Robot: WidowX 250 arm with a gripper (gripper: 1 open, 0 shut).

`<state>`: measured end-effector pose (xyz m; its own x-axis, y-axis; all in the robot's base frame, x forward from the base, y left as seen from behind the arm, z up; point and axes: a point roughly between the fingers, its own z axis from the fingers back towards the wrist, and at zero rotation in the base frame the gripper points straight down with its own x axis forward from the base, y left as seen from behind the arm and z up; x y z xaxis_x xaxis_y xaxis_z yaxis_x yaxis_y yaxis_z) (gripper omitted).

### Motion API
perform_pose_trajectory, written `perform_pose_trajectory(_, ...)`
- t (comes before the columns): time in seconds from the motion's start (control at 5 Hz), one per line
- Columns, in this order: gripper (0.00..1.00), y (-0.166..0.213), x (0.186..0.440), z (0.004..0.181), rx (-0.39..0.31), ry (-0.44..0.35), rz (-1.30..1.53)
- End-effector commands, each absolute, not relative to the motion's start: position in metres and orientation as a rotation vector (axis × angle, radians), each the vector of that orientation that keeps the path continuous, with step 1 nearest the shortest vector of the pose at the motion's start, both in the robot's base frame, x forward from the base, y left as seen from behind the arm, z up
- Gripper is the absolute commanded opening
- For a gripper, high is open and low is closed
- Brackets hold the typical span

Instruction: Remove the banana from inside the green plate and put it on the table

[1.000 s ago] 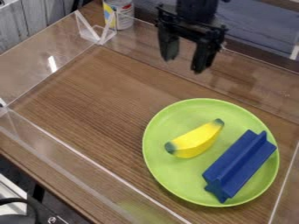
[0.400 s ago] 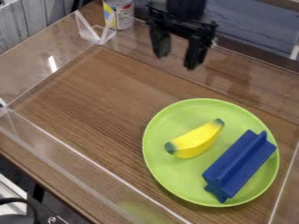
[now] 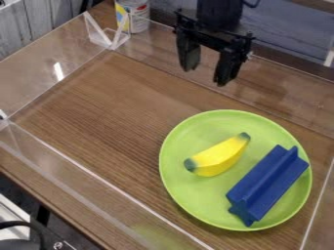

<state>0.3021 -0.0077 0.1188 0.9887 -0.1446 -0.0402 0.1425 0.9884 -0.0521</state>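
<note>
The yellow banana (image 3: 218,155) lies inside the lime-green plate (image 3: 183,142) at the right front of the brown wood-grain table (image 3: 104,107). It sits left of a blue ridged block (image 3: 268,183) that also rests on the plate. My black gripper (image 3: 209,61) hangs open and empty above the table's far side, well behind the plate and apart from the banana.
Clear acrylic walls (image 3: 53,68) ring the tabletop. A yellow-and-white bottle (image 3: 129,15) stands beyond the far wall at the back left. Bare wood lies left of the plate.
The gripper shifted left and slightly up, then came back right and a little lower. The banana, block and plate have not moved.
</note>
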Motion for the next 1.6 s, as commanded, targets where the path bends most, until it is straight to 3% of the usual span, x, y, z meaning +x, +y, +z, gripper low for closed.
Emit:
perform_pose_trajectory(0.0, 1.00, -0.024, 0.305, 0.129, -0.066, -0.029, -0.184)
perform_pose_trajectory(0.4, 1.00, -0.052, 0.307, 0.109, -0.109, -0.031, -0.255)
perform_pose_trajectory(1.0, 1.00, -0.010, 0.300, 0.136, -0.108, -0.095, -0.208)
perform_pose_trajectory(1.4, 1.00, -0.040, 0.309, 0.119, -0.131, -0.089, -0.254)
